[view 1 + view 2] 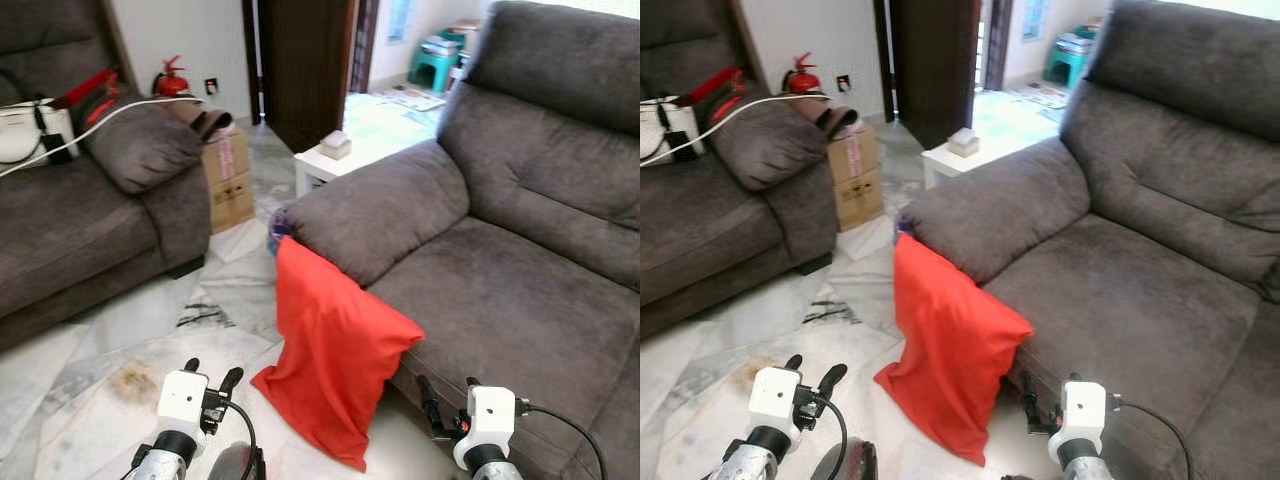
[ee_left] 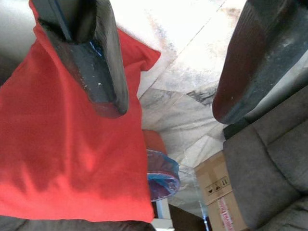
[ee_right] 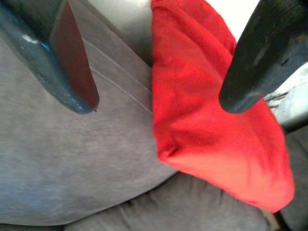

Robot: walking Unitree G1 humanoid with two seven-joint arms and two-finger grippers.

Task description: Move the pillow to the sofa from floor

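One red pillow (image 1: 335,350) at six o'clock. Two grey sofas: one (image 1: 520,250) at three o'clock, the other (image 1: 70,230) at nine. One cardboard box (image 1: 228,178) and one fire extinguisher (image 1: 172,80) toward eleven. One white side table (image 1: 325,165) at twelve. Two grippers, left (image 1: 211,377) and right (image 1: 448,384).

Both silver arms were raised low in front of the body, the left gripper (image 1: 211,379) and right gripper (image 1: 447,393) pointing forward, each with its two black fingers spread apart and holding nothing
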